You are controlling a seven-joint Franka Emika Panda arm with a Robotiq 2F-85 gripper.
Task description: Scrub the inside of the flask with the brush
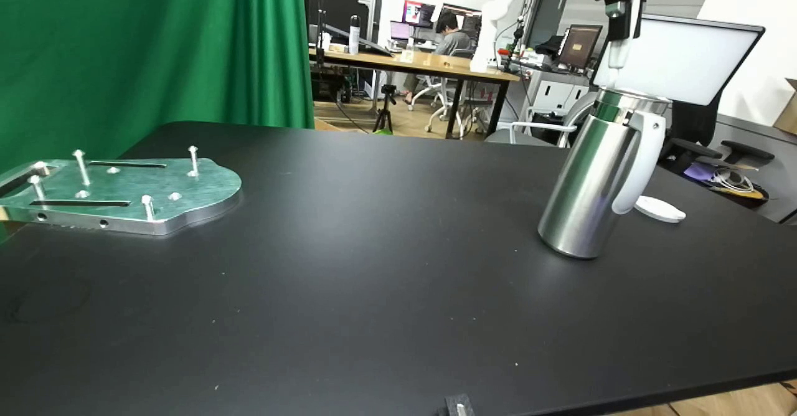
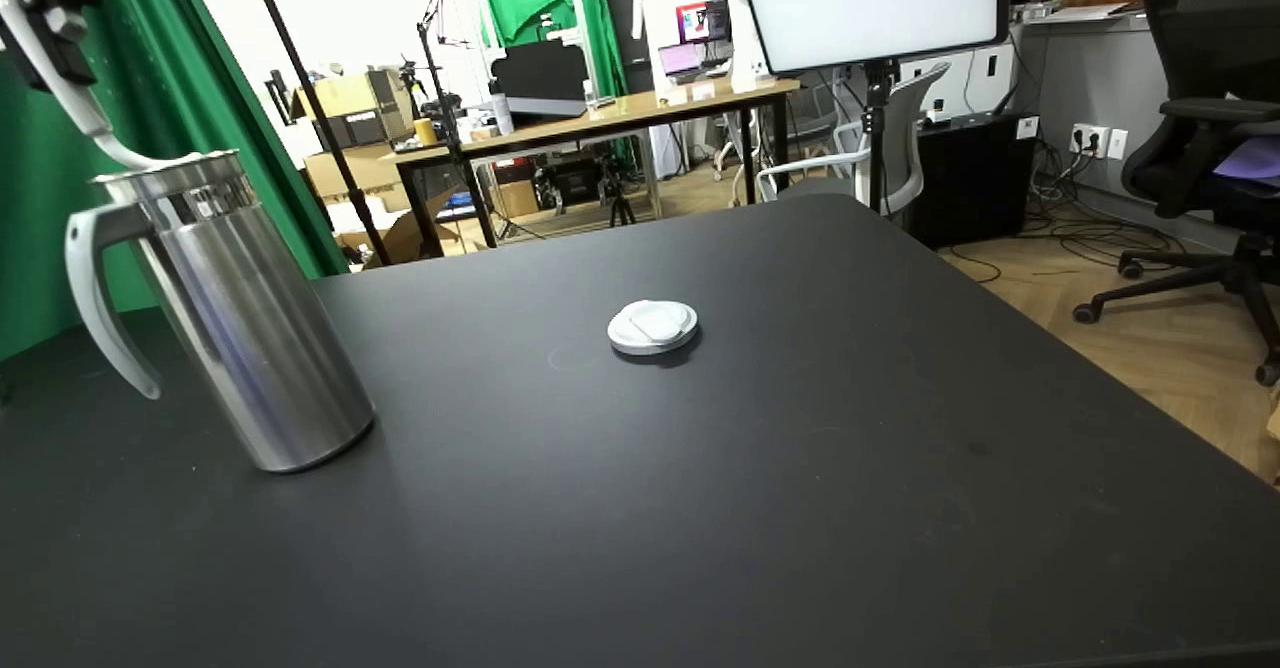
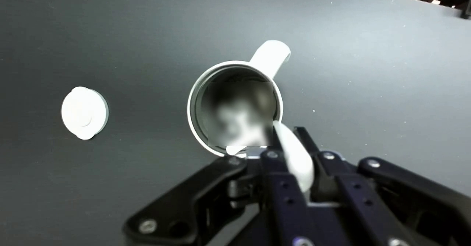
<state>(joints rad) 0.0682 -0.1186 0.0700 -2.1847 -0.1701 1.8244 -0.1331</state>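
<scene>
Pincer (image 3: 290,143) grips brush (image 1: 618,55) high, likely so lower end reaches inside flask (image 2: 265,318); lid (image 3: 84,111) lies apart on surface (image 2: 700,508), leaving flask uncovered.

We have a broad lane across the surface (image 1: 386,248) between the flask (image 1: 579,185) and the greenish plate (image 1: 143,182), whose upright pegs (image 1: 82,168) would stop a low pass over it. Another gap runs between the flask and the white lid (image 2: 652,323), itself only a low obstacle. The flask's curved handle (image 3: 270,56) juts into our way on one side, and above the mouth the gripper (image 3: 289,139) and brush (image 3: 297,161) block a straight descent along one edge.
</scene>
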